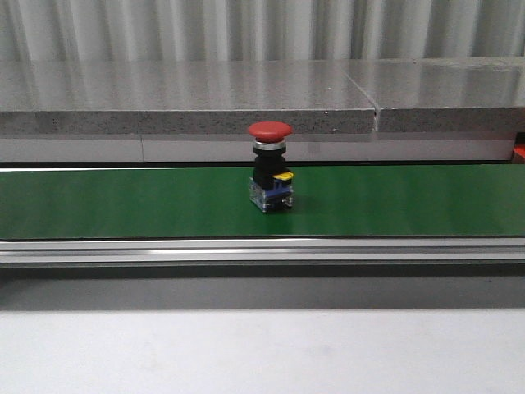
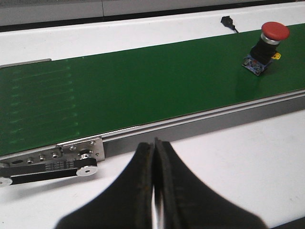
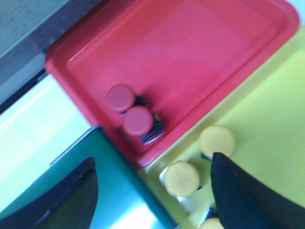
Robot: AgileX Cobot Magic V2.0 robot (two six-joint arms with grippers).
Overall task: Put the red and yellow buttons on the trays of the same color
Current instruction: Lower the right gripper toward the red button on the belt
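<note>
One red button [image 1: 270, 165] stands upright on the green conveyor belt [image 1: 123, 201], roughly mid-belt in the front view, red cap up, black body, clear/blue contact block at the base with a small yellow tab on its side. Nothing is touching it. Neither arm shows in the front view. Left gripper [image 2: 155, 186] hangs over the white table [image 2: 228, 157] on the near side of the belt, fingers pressed together with nothing between them — well apart from the button, which sits far along the belt in the left wrist view. Right gripper [image 3: 152, 191] is spread wide and holds nothing; it hovers over the corner where the red tray [image 3: 200, 52] meets the yellow tray [image 3: 271, 114], trays side by side and touching. Two red buttons [image 3: 129, 109] sit together near the red tray's corner. Yellow buttons [image 3: 199, 160] sit in the yellow tray — two clear, a third partly hidden behind one dark finger [image 3: 243, 195]. The right wrist view is blurred, so finer detail is unreadable.
</note>
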